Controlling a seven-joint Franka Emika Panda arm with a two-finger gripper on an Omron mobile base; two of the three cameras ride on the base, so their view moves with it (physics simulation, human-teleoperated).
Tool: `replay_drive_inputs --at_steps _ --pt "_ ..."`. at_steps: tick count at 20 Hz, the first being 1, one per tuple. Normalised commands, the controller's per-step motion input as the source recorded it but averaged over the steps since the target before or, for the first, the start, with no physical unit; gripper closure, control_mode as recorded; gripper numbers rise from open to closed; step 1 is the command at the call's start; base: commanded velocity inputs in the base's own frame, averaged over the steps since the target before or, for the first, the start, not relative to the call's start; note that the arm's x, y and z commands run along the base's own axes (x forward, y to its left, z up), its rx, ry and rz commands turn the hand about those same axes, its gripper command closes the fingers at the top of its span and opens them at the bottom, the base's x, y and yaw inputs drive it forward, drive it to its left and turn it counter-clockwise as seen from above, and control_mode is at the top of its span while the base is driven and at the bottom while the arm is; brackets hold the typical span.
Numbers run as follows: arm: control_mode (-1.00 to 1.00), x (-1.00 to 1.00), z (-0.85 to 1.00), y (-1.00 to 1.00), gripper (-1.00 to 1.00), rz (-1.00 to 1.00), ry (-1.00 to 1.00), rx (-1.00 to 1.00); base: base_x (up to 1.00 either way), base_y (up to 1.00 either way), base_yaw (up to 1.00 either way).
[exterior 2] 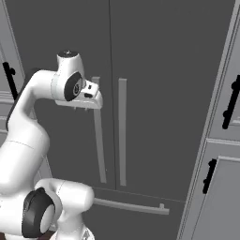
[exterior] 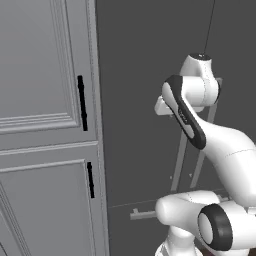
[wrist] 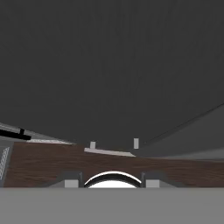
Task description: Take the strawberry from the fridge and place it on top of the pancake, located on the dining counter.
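The fridge (exterior 2: 164,70) stands with both dark grey doors closed, so the strawberry is hidden. My gripper (exterior 2: 80,107) hangs beside the top of the left door's bar handle (exterior 2: 99,150) and points down, open, with nothing held. In the left base view the gripper (exterior: 161,109) sits just left of the two bar handles (exterior: 180,160). The hand view looks down the fridge door (wrist: 109,65) to the drawer handle (wrist: 109,151); the gripper (wrist: 111,180) has nothing between its tips. The pancake and the dining counter are out of view.
Light grey panelled cabinets with black handles flank the fridge on the left (exterior: 45,75) and on the right (exterior 2: 229,154). The right door's handle (exterior 2: 122,131) stands close to the left one. A long drawer handle (exterior 2: 131,206) runs across low down. Brown wood floor (wrist: 43,166) lies below.
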Motion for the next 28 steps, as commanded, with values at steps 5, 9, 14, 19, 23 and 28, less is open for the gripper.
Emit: replay_drive_inputs --at_steps 5,9,14,19,23,28 --pt "1.0 0.0 0.0 0.0 -1.0 0.0 0.0 0.0 -0.1 -0.06 0.0" --pt "1.0 0.0 0.0 0.0 -1.0 0.0 0.0 0.0 -0.82 -0.57 0.0" --pt "1.0 0.0 0.0 0.0 -1.0 0.0 0.0 0.0 -0.57 -0.66 0.0" --pt "1.0 0.0 0.0 0.0 -1.0 0.0 0.0 0.0 -0.24 -0.12 -0.02" --pt "1.0 0.0 0.0 0.0 -1.0 0.0 0.0 0.0 -0.08 0.08 -0.03" --pt "1.0 0.0 0.0 0.0 -1.0 0.0 0.0 0.0 -0.06 0.17 -0.03"
